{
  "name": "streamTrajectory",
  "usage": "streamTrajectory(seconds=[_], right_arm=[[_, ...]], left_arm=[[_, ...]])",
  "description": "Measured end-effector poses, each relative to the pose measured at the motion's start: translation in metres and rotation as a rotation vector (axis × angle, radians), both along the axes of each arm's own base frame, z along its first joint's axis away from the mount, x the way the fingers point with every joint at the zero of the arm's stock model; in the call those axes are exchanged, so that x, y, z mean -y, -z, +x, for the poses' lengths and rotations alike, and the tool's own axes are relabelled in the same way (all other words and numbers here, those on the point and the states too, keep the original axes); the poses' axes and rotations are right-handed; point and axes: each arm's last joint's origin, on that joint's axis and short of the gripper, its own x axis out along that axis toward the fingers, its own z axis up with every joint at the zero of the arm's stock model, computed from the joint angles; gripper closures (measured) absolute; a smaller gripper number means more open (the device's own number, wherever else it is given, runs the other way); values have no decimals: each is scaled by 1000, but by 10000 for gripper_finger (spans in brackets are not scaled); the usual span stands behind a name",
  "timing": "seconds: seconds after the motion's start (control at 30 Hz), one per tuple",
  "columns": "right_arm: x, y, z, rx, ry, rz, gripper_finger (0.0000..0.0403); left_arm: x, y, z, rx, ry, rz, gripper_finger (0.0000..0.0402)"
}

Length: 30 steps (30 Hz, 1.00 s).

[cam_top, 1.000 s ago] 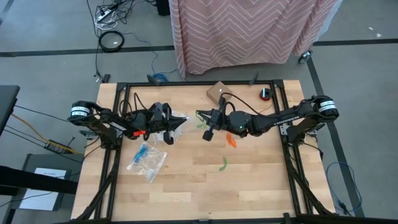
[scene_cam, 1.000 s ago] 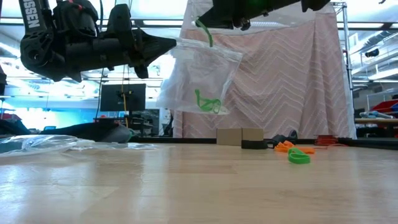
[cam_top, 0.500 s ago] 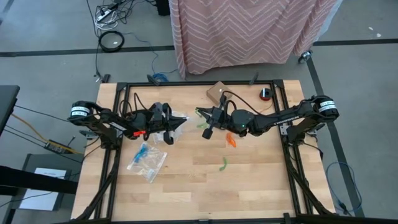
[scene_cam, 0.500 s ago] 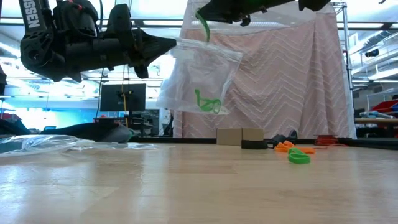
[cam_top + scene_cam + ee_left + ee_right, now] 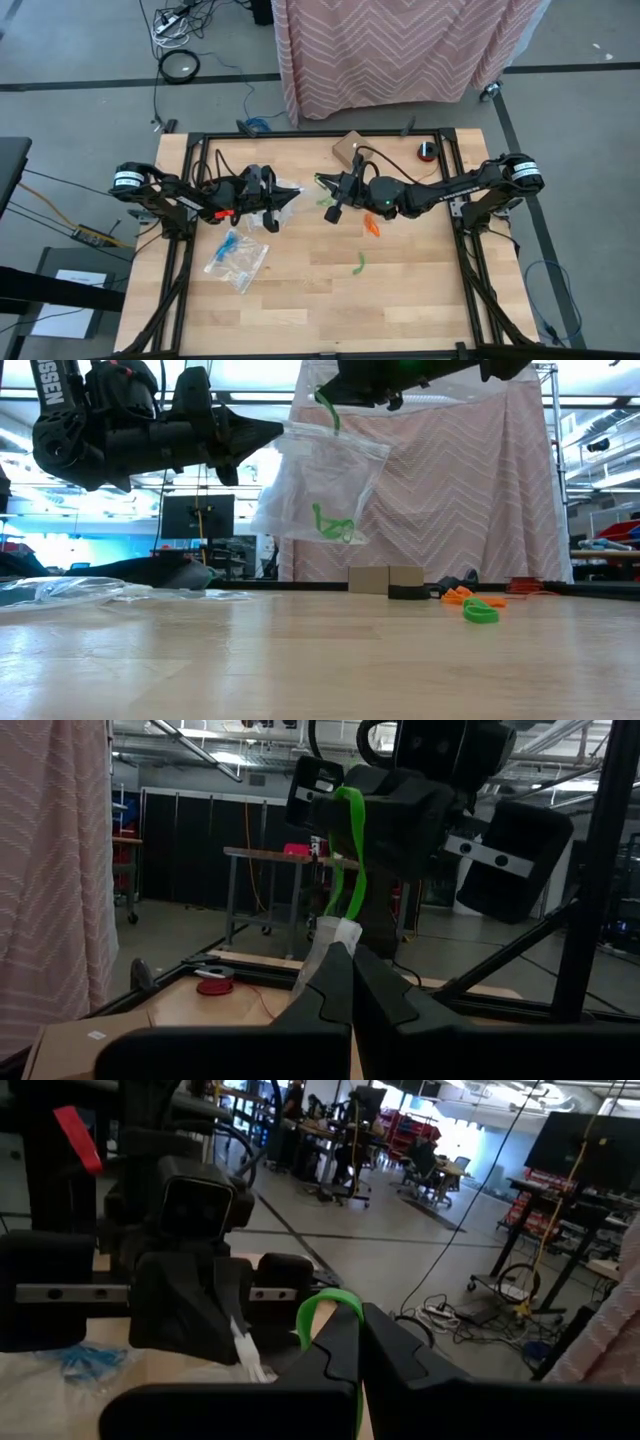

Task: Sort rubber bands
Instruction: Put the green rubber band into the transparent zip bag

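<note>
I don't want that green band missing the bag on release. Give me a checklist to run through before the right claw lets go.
1. Right claw shut on the green rubber band: ok.
2. Left claw shut on the clear bag's top edge, bag hanging above the table: ok.
3. Held band over the bag's top edge: ok in the low view.
4. Bag mouth open wide enough under the band: cannot tell.
5. Right bag for green: ok, a green band inside already.
6. Bands still loose on the table, green and orange: not ok, sorting is unfinished.
</note>
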Motion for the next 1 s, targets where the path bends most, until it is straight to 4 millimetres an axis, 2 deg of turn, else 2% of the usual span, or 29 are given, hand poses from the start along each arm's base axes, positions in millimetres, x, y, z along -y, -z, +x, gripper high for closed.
streamTrajectory(seconds=[0.43, 1.0], right_arm=[[3, 2, -1, 25, 80, 81, 403], [1, 5, -1, 27, 79, 124, 403]], left_arm=[[0, -2, -1, 21, 0, 2, 398], [-1, -7, 2, 48, -25, -5, 398]])
